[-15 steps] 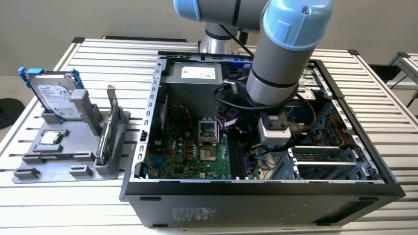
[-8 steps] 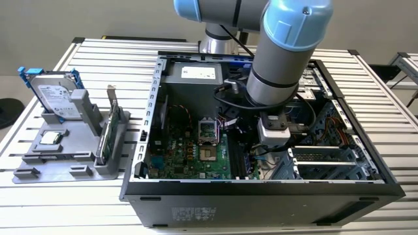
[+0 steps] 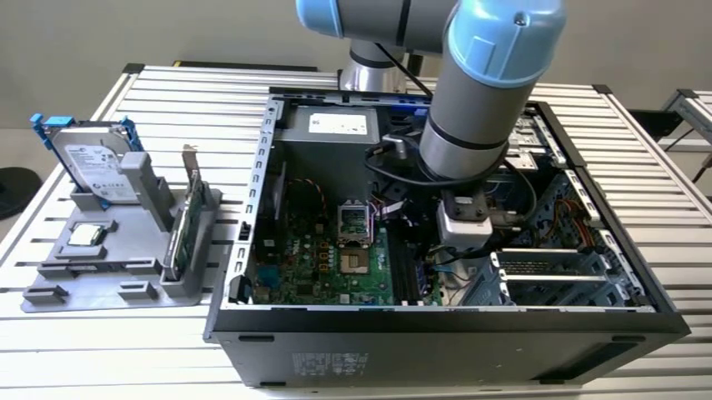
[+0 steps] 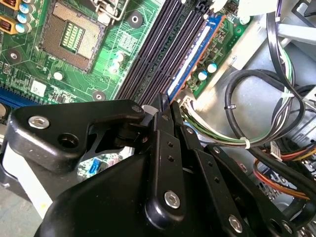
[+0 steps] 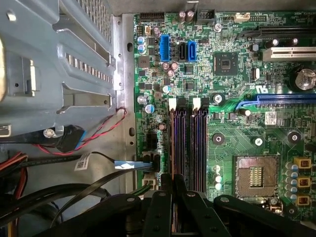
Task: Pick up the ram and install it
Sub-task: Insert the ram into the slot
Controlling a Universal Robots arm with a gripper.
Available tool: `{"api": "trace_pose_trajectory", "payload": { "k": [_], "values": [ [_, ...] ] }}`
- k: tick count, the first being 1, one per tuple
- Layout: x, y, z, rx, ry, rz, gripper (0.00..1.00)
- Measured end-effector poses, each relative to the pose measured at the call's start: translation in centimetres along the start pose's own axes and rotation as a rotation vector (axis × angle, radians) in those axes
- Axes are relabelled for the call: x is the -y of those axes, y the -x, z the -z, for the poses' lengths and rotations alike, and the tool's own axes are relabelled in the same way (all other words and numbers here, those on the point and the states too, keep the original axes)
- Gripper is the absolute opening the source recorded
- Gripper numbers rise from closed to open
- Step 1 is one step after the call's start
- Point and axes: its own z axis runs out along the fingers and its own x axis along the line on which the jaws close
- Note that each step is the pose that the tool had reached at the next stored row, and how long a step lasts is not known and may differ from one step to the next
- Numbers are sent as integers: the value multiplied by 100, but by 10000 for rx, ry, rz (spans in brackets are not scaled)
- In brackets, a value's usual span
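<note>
The ram (image 4: 191, 57) shows as a thin blue-edged strip standing on edge in the outermost of the black memory slots (image 4: 153, 54), beside the board's edge. Seen from above in the first wrist view, the ram (image 5: 176, 143) runs along the slot nearest the case wall. My gripper (image 4: 165, 103) has its black fingers pinched together on the middle of the strip, and my gripper (image 5: 173, 185) sits over the middle of the slot. In the exterior view my gripper (image 3: 445, 260) reaches down into the open computer case (image 3: 445, 321). How deep the ram sits in the slot I cannot tell.
An empty CPU socket (image 5: 256, 177) lies beside the slots. Cable bundles (image 4: 256, 108) and a metal drive cage (image 5: 59, 74) crowd the other side. Outside the case, a grey holder (image 3: 122, 279) carries a hard drive (image 3: 95, 167) and a green card with a bracket (image 3: 183, 225).
</note>
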Motion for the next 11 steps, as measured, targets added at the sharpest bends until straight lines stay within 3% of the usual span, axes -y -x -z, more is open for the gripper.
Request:
{"api": "trace_pose_trajectory", "payload": {
  "k": [11],
  "values": [
    [1,0,-16,0,-2,-14,0]
  ]
}}
